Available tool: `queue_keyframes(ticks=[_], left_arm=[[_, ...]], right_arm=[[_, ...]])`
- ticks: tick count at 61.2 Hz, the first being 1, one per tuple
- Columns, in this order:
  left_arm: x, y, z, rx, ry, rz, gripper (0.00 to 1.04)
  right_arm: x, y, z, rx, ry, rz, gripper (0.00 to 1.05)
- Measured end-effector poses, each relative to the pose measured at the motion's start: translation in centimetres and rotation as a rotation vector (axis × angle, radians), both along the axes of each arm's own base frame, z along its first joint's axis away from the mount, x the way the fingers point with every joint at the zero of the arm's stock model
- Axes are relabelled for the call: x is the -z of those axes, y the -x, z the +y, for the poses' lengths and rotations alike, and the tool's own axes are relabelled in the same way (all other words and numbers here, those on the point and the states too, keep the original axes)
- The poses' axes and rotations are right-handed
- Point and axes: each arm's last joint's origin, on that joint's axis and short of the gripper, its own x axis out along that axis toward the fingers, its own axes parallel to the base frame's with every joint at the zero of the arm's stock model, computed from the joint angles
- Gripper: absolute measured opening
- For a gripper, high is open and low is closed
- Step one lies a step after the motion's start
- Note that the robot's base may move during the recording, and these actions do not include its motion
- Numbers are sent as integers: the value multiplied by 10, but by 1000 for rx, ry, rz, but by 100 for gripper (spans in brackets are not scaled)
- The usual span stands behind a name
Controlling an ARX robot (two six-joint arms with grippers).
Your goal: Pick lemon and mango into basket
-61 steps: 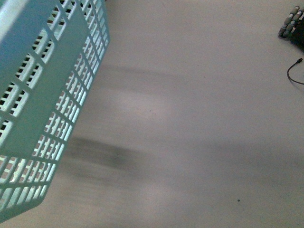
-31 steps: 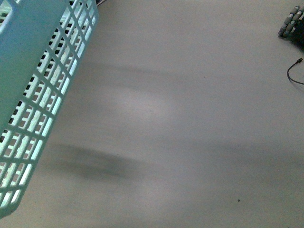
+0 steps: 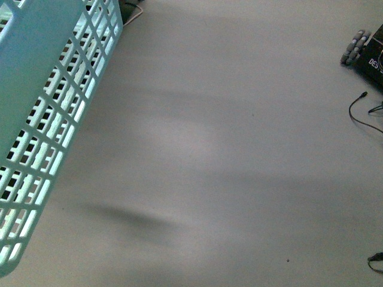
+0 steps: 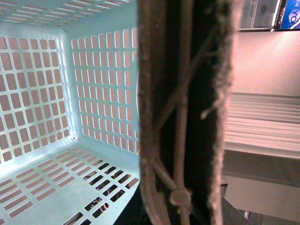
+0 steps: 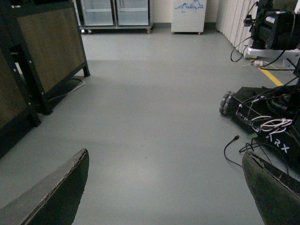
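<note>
1. On the front view I have the basket [image 3: 36, 89] at the far left, over bare grey floor [image 3: 239, 149]. It is tilted, and its long slotted wall slants from the near left corner away and to the right.
2. The left wrist view looks straight into the basket [image 4: 47, 93], and the walls and bottom I can see are bare.
3. A blurred dark strip [image 4: 187, 112] with frayed edges blocks the middle of that view. I cannot tell how the left pincer stands.
4. The right pincer [image 5: 164, 192] is spread wide with only floor between its fingers [image 5: 56, 192].
5. A black wheeled base [image 5: 262, 112] and a loose cable [image 3: 359, 113] are off to the right.
6. I cannot tell where the lemon and mango are, or which way they point.
</note>
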Motion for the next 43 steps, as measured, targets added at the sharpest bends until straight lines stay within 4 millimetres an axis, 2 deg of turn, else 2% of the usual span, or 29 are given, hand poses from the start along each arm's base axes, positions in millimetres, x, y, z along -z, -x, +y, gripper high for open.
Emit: queue_keyframes(ticks=[43], left_arm=[[0,0,0,0,0,0,5]], right_arm=[[0,0,0,0,0,0,96]])
